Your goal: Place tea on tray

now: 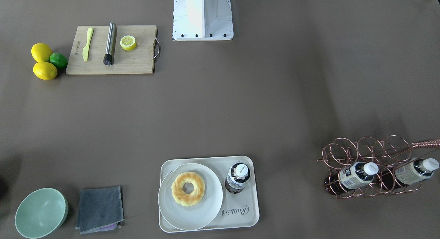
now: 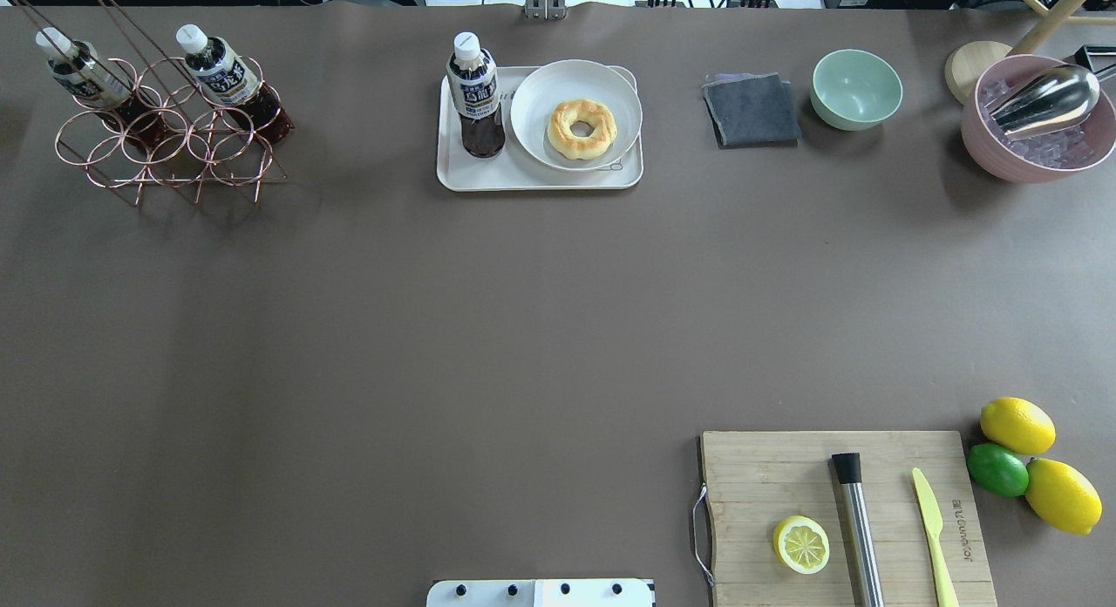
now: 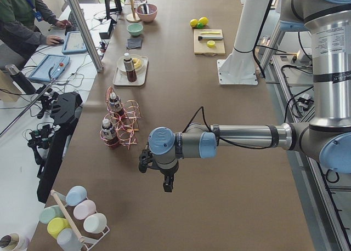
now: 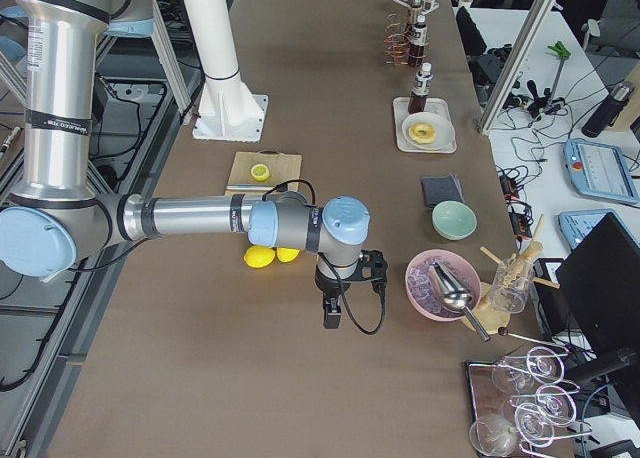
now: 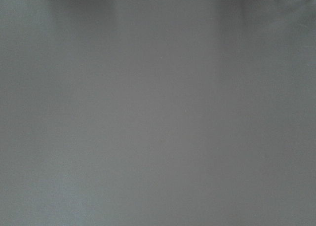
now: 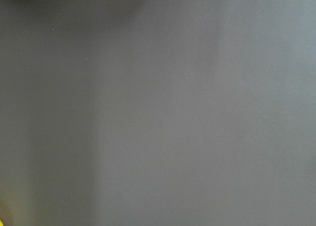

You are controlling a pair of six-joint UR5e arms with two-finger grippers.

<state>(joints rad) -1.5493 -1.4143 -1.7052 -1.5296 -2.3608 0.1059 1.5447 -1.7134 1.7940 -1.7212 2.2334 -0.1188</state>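
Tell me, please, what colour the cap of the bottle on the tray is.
White; the cap shows best in the exterior front-facing view.

Left hand (image 3: 166,186) and right hand (image 4: 329,320) are too small to tell grip.

Tea (image 2: 473,91) on tray (image 2: 540,176), beside plate (image 2: 532,112), perhaps against it

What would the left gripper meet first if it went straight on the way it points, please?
Most likely the bare brown table top: the left gripper points straight down, with nothing visible beneath.
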